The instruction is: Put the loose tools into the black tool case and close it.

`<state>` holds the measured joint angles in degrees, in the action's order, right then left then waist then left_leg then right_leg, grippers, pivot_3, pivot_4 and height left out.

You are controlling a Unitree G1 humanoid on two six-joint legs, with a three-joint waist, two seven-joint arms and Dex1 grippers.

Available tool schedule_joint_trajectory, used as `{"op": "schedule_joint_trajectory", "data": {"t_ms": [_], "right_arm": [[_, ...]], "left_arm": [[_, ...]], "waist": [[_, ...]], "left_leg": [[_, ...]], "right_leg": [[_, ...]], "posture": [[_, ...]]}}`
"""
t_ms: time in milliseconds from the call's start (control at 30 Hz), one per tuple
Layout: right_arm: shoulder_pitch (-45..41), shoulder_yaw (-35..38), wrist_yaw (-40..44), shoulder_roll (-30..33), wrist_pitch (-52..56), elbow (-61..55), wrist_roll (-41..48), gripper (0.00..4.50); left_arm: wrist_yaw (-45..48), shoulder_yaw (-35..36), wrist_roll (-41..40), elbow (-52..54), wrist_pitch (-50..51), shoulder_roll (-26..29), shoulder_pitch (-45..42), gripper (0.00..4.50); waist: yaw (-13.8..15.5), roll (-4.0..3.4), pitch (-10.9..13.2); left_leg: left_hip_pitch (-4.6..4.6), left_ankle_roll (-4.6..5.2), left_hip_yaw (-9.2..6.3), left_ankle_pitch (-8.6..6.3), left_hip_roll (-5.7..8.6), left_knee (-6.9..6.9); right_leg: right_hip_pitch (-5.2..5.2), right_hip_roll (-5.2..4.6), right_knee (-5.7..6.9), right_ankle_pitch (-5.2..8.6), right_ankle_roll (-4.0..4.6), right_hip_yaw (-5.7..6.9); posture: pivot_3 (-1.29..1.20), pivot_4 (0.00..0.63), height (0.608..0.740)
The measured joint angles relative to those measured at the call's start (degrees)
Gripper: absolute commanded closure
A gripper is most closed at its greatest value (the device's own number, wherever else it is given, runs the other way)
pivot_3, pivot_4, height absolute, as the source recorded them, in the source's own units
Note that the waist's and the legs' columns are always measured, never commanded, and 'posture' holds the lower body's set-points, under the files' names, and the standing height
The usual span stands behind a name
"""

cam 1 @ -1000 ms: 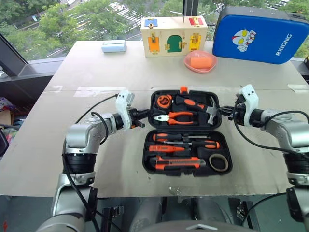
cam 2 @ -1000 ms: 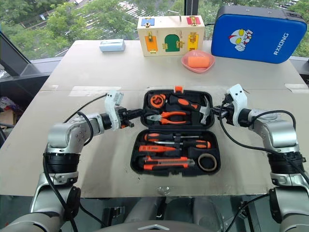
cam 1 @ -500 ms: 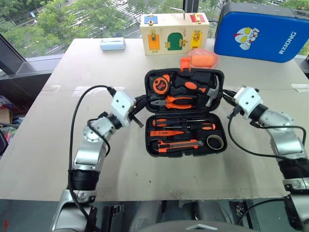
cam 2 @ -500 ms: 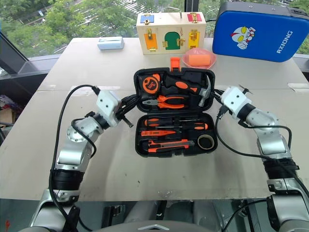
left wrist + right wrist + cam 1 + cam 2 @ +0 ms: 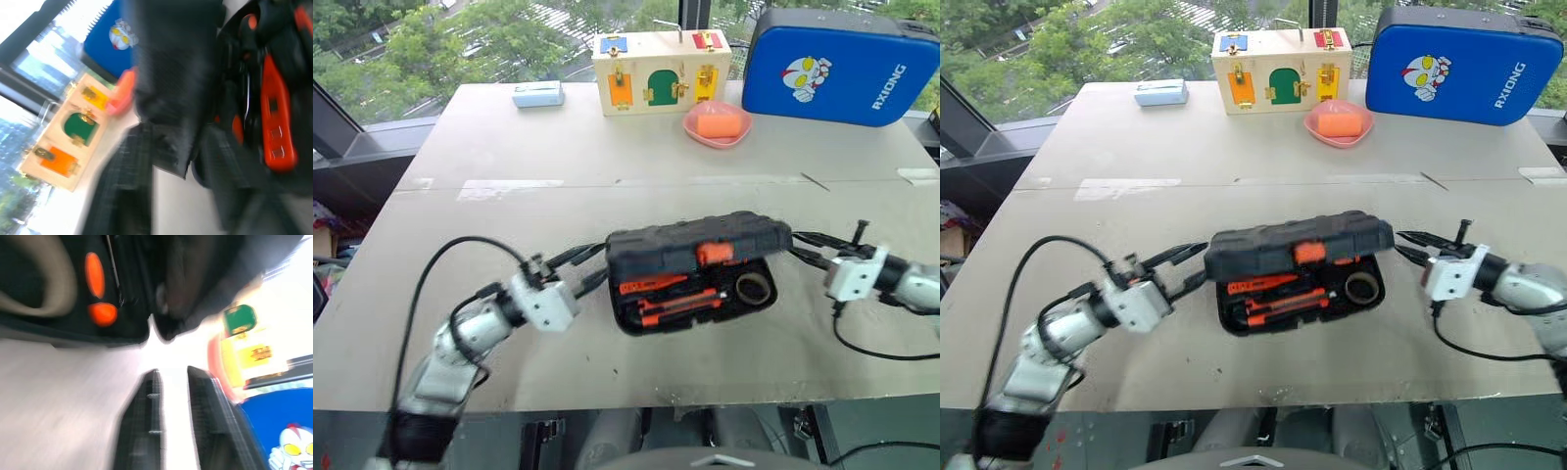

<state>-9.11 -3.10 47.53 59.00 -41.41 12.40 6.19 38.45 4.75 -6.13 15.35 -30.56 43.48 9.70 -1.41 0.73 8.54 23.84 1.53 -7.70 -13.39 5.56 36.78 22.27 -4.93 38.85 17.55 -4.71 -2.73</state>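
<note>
The black tool case (image 5: 693, 243) lies in the middle of the table with its lid partly lowered over the base, a wide gap left along the front. Its orange latch (image 5: 710, 253) faces me. Through the gap I see orange-handled loose tools (image 5: 668, 296) and the tape roll (image 5: 756, 287) in their recesses. My left gripper (image 5: 592, 265) is at the case's left end, open, one finger high and one low. At the case's right end my right gripper (image 5: 806, 249) is open, with a bright gap between its fingers (image 5: 146, 416); the case lies just beyond its tips.
At the back of the table stand a blue padded case (image 5: 842, 64), a wooden latch box (image 5: 661, 59), a pink dish (image 5: 717, 122) holding an orange block, and a small light-blue box (image 5: 538, 95). The table's front edge runs close below the tool case.
The lid has swung from flat open, through upright, partly down over the base. Both grippers went from shut to open, rolled over and drew back toward me.
</note>
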Motion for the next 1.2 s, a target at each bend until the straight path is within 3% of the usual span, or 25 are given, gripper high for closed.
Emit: {"op": "schedule_joint_trajectory", "data": {"t_ms": [33, 133, 267, 300, 333, 367, 400, 433, 533, 567, 667, 833, 1000, 1067, 1200], "right_arm": [[3.93, 0.26, 7.18, 5.28, 5.29, -2.52, 6.61, 2.72], [10.27, 1.71, 18.53, 10.33, 15.76, -7.67, 17.48, 2.72], [16.12, 2.06, 25.88, 11.86, 28.49, -14.80, 25.55, 2.72], [16.92, 2.20, 26.32, 11.78, 30.20, -16.23, 25.94, 2.96], [17.49, 2.39, 26.78, 11.37, 32.03, -18.15, 26.08, 3.23], [17.79, 2.50, 26.88, 10.77, 33.34, -19.59, 26.08, 3.56], [17.87, 2.54, 26.87, 9.97, 34.55, -21.16, 26.06, 3.93], [17.97, 2.66, 26.75, 9.26, 35.50, -22.37, 25.90, 4.47], [15.76, 1.37, 24.54, 4.87, 38.55, -24.52, 23.51, 4.50], [15.31, 0.94, 24.13, 4.20, 39.07, -24.99, 22.85, 4.50], [12.73, -0.96, 22.60, 0.67, 41.50, -25.07, 19.60, 4.50], [7.77, -3.95, 22.18, -3.84, 42.51, -23.86, 15.10, 4.50], [2.19, -6.96, 22.98, -7.23, 42.55, -19.52, 11.52, 4.50], [-0.99, -7.24, 22.48, -8.29, 42.50, -15.55, 9.47, 4.50], [-10.85, -6.53, 16.86, -12.86, 40.51, -3.69, 3.37, 4.50]], "left_arm": [[2.09, 3.92, -5.52, 6.29, 4.80, 3.63, 7.14, 1.59], [5.71, 12.10, -17.16, 15.58, 19.56, 8.98, 19.77, 1.59], [8.53, 19.13, -32.33, 18.20, 43.19, 14.93, 28.20, 1.59], [9.78, 19.58, -34.37, 17.62, 46.36, 15.85, 27.55, 1.53], [10.86, 19.36, -35.87, 16.42, 49.32, 16.18, 24.92, 1.51], [11.36, 18.71, -36.68, 14.50, 51.71, 16.72, 21.26, 2.07], [11.39, 17.85, -36.89, 11.79, 53.54, 17.06, 16.74, 2.25], [11.52, 16.50, -36.77, 8.92, 54.77, 17.05, 11.88, 2.74], [13.29, 6.77, -31.67, -2.66, 55.26, 14.43, -8.41, 4.18], [13.94, 4.49, -29.96, -4.95, 54.96, 13.66, -12.05, 4.37], [17.66, -4.54, -21.91, -17.88, 51.23, 7.63, -27.60, 4.37], [23.29, -14.58, -11.36, -35.36, 42.83, -2.31, -43.32, 4.37], [28.45, -19.58, -6.78, -41.11, 40.45, -9.28, -47.16, 4.37], [31.03, -20.33, -6.39, -39.95, 42.05, -9.11, -47.32, 4.37], [36.45, -22.62, -6.62, -27.17, 48.18, -6.46, -42.15, 4.37]], "waist": [[-0.21, 0.01, -0.01], [-0.10, -0.14, 0.07], [0.53, -0.46, 0.38], [0.83, -0.58, 0.41], [1.19, -0.71, 0.44], [1.50, -0.74, 0.43], [1.84, -0.71, 0.44], [2.04, -0.69, 0.45], [2.55, -0.59, 0.45], [2.46, -0.57, 0.44], [2.19, -0.46, 0.40], [1.76, -0.34, 0.39], [0.01, -0.18, 0.45], [-0.51, -0.11, 0.47], [-0.99, -0.12, 0.46]], "left_leg": [[-0.12, 0.06, 0.00, -0.04, -0.08, -0.10], [-0.44, 0.35, 0.00, -0.21, -0.10, -0.14], [-1.22, 0.52, 0.08, -0.32, -0.11, -0.21], [-1.21, 0.52, 0.07, -0.32, -0.11, -0.17], [-1.21, 0.51, 0.07, -0.32, -0.11, -0.11], [-1.20, 0.50, 0.02, -0.31, -0.12, -0.07], [-1.18, 0.49, -0.02, -0.31, -0.15, -0.04], [-1.15, 0.48, -0.01, -0.31, -0.15, -0.03], [-1.00, 0.46, -0.07, -0.31, -0.04, 0.03], [-0.99, 0.43, -0.06, -0.29, 0.01, 0.02], [-0.85, 0.20, -0.03, -0.15, 0.07, 0.04], [-0.52, 0.19, -0.02, -0.14, 0.04, 0.12], [-0.08, 0.19, -0.02, -0.12, 0.06, 0.62], [-0.11, 0.21, -0.03, -0.12, 0.11, 0.63], [-0.10, 0.20, -0.02, -0.12, 0.08, 0.60]], "right_leg": [[-0.11, 0.01, -0.12, 0.01, 0.02, -0.11], [-0.48, 0.02, -0.14, 0.02, 0.05, -0.01], [-1.12, 0.04, -0.09, 0.08, 0.10, 0.15], [-1.15, 0.02, -0.09, 0.08, 0.10, 0.21], [-1.19, 0.00, -0.09, 0.08, 0.09, 0.33], [-1.23, 0.01, -0.08, 0.08, 0.08, 0.41], [-1.25, 0.04, -0.10, 0.07, 0.09, 0.47], [-1.24, 0.04, -0.11, 0.07, 0.09, 0.46], [-1.22, 0.05, -0.21, 0.04, 0.05, 0.57], [-1.21, 0.06, -0.24, 0.03, 0.03, 0.55], [-1.10, 0.01, -0.34, 0.02, 0.01, 0.46], [-0.81, 0.02, -0.29, 0.02, 0.00, 0.45], [-0.45, 0.03, 0.05, -0.02, -0.08, 0.39], [-0.46, 0.09, 0.08, -0.07, -0.14, 0.39], [-0.43, 0.07, 0.02, -0.07, -0.17, 0.32]], "posture": [[0.00, 0.150, 0.735], [0.00, 0.150, 0.735], [0.00, 0.150, 0.735], [0.00, 0.150, 0.735], [0.00, 0.150, 0.735], [0.00, 0.150, 0.735], [0.00, 0.150, 0.735], [0.00, 0.150, 0.735], [0.00, 0.150, 0.735], [0.00, 0.150, 0.735], [0.00, 0.150, 0.735], [0.00, 0.150, 0.735], [0.00, 0.150, 0.735], [0.00, 0.150, 0.735], [0.00, 0.150, 0.735]]}}
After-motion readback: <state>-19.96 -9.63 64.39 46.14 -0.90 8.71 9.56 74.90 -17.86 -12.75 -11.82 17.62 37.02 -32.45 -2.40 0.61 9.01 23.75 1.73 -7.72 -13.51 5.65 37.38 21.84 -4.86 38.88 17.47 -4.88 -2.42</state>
